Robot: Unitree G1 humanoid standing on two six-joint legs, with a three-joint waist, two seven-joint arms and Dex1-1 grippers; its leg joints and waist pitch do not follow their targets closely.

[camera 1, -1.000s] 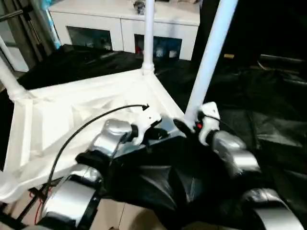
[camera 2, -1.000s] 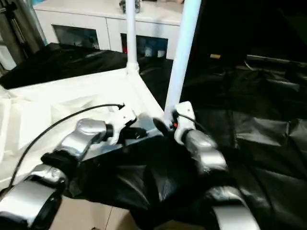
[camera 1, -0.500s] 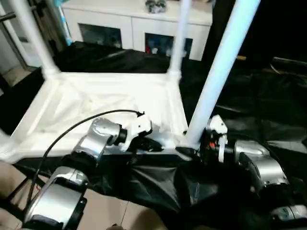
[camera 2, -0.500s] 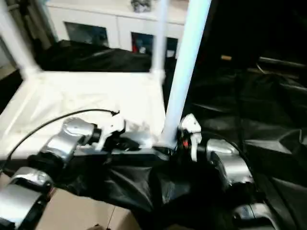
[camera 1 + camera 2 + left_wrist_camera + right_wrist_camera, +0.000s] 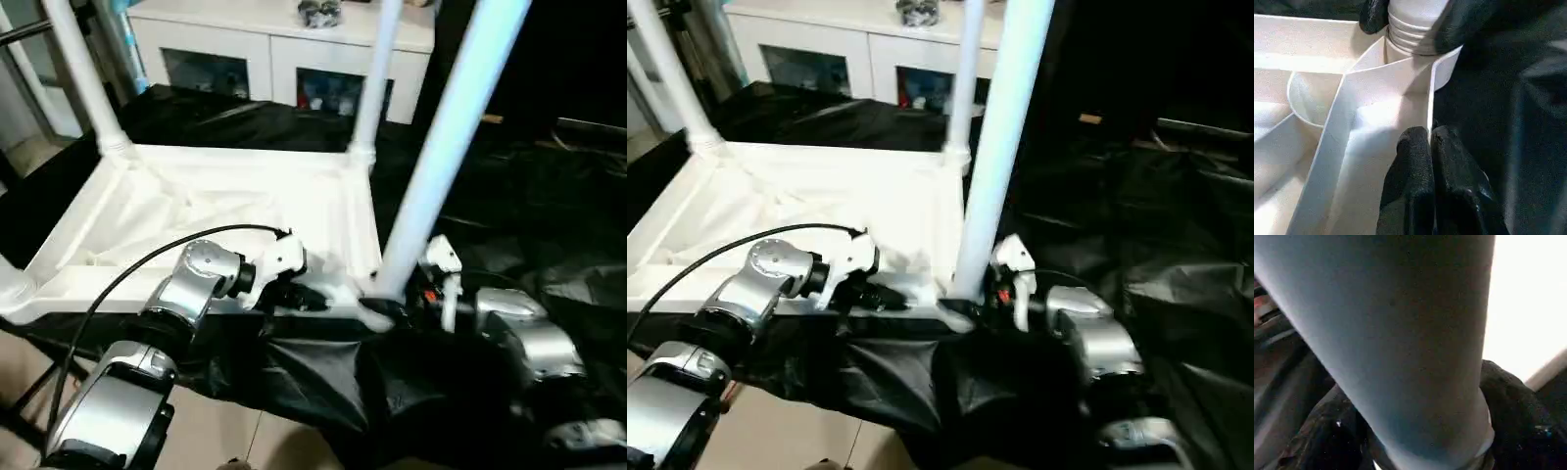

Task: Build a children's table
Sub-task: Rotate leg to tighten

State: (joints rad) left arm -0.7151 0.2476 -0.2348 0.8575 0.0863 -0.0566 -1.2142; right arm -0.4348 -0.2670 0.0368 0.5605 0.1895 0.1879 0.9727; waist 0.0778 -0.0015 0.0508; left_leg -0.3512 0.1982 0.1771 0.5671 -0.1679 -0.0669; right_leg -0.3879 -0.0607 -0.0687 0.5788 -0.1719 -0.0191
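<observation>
While the tabletop (image 5: 225,211) lies upside down on black sheeting (image 5: 549,196), ribbed underside up, three legs show upright: far-left corner leg (image 5: 83,83), far-right corner leg (image 5: 372,83), and near-right leg (image 5: 446,147) at the corner closest to the robot. L gripper (image 5: 1430,142) is clenched, fingers pinching the thin rim wall of the tabletop just beside that near-right socket, steadying it. R gripper (image 5: 392,308) wraps the base of the near-right leg; in the left wrist view its black fingers (image 5: 1462,27) sit on both sides of the ridged leg end right at the socket mouth, so it reads as grasping the leg, tho how tight can't be told, the right wrist view being too close. Leg end looks prob not fully seated: ridges are exposed above the socket. Risks: leg leans a bit off vertical, so pushing down could jam it crooked or pop it out; grip that low gives poor leverage on a long tube, top may swing; L pinch on thin rim could slip and let the tabletop slide on the slick sheeting; near edge overhangs the support w/ sheeting draped below, so hard downward push may tip the whole top. White cabinet (image 5: 274,39) behind, not involved.
</observation>
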